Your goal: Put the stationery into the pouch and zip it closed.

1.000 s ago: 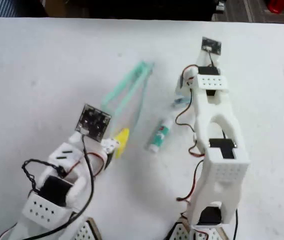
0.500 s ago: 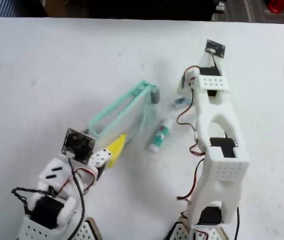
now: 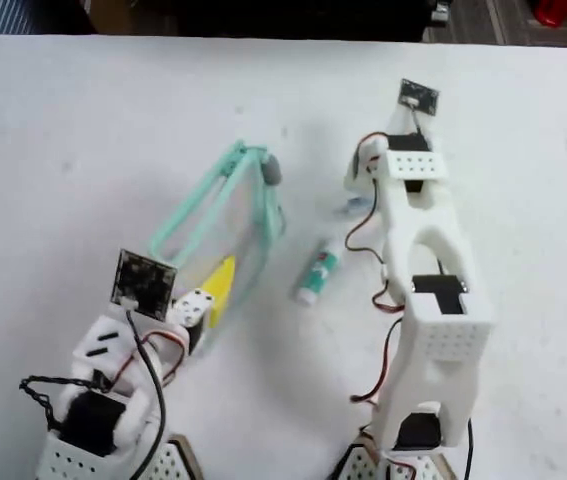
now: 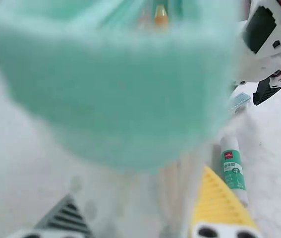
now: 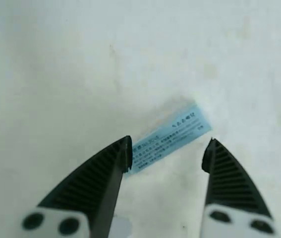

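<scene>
Two things wait outside the pouch (image 4: 115, 84) my left gripper (image 4: 138, 188) holds: glue stick (image 3: 318, 272), and blue eraser (image 5: 170, 136) under my right gripper (image 5: 167, 147), spread wide.

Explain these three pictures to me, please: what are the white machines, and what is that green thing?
They are two small robot arms at a white table. One picture looks down from above; the other two come from cameras on the arms' wrists. The left gripper holds a clear pouch with a mint-green edge, which looms close in its wrist picture. The right gripper hangs open over a small blue piece. A green-and-white tube lies on the table between the arms.
</scene>
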### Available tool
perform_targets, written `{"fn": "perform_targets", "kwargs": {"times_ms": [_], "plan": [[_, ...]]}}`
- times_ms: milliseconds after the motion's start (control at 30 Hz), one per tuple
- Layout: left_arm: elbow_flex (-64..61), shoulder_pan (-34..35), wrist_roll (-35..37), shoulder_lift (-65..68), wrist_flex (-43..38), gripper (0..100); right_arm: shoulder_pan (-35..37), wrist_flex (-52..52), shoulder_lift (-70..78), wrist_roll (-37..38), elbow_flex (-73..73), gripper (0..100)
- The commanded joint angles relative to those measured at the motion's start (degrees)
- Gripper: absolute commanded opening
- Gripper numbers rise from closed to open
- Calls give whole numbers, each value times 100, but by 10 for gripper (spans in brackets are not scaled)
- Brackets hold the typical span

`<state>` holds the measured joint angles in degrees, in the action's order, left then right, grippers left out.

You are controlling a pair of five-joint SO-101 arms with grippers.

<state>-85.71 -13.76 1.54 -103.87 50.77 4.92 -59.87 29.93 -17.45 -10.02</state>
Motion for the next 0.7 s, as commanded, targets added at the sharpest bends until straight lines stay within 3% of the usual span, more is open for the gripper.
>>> {"fn": "perform_targets", "kwargs": {"times_ms": [0, 133, 200, 667], "plan": [[158, 31, 79, -66, -141, 195, 180, -22, 119, -53, -229, 178], [123, 13, 79, -66, -149, 195, 48, -48, 391, -35, -571, 5], [123, -101, 79, -66, -123, 195, -84, -136, 532, -53, -756, 39], [0, -409, 44, -66, -141, 195, -233, -593, 163, 0, -941, 17]]}}
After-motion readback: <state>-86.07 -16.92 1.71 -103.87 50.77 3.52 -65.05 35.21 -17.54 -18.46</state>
